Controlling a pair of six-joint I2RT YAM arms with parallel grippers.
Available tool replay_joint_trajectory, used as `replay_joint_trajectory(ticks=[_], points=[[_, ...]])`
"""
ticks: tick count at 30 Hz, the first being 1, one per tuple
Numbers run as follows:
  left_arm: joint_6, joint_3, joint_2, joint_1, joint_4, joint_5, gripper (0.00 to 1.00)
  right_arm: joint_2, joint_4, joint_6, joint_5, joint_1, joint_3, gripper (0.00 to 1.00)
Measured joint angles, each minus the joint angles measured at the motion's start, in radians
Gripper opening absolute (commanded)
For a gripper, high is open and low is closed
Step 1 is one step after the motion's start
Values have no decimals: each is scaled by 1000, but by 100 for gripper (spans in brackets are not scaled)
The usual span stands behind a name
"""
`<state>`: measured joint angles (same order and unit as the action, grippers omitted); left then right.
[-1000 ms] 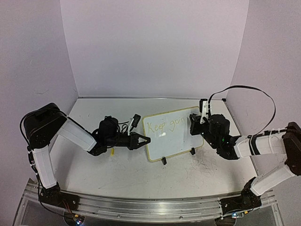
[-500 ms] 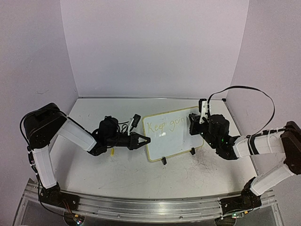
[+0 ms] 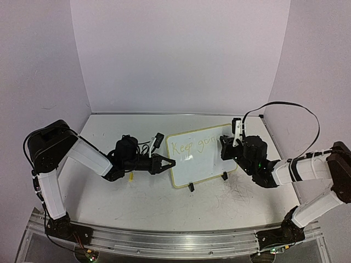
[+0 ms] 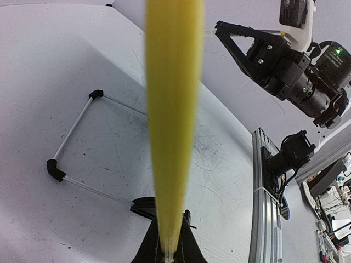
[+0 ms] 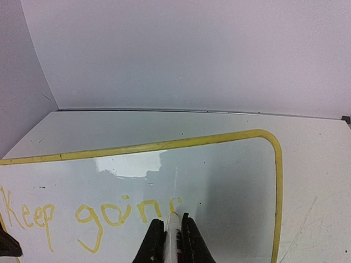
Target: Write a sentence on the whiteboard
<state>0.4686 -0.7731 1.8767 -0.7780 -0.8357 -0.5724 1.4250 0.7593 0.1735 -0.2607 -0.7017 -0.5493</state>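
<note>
The whiteboard (image 3: 200, 161) stands tilted on two black clip feet (image 3: 191, 187) mid-table. My left gripper (image 3: 169, 163) is shut on its left edge. In the left wrist view the yellow rim (image 4: 173, 109) runs edge-on up from the closed jaws. My right gripper (image 3: 226, 147) is shut on a white marker (image 5: 173, 227) whose tip touches the board. The sentence (image 5: 109, 213) reads "Keep goin" in yellow, with a short new stroke at the marker tip. In the top view it shows faintly (image 3: 192, 146), its right end hidden by the right gripper.
Grey scribbles and scuffs (image 3: 236, 192) mark the white tabletop in front of the board. Purple walls close the back and both sides. An aluminium rail (image 3: 164, 241) runs along the near edge. A black cable (image 3: 285, 103) loops above the right arm.
My right gripper has shifted slightly down the board, and another yellow stroke follows "goin". The left arm and the board have not moved.
</note>
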Motion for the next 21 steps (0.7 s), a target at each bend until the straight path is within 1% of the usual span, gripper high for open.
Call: replay_joint_trajectory(ticks=[11,21], points=[[0,0,-5,-2,7,4,0,0,-5,3,-29,-5,1,0],[-4,0,-11,-2,15,6,0,5,-19,-37,-60,-3,-48,0]])
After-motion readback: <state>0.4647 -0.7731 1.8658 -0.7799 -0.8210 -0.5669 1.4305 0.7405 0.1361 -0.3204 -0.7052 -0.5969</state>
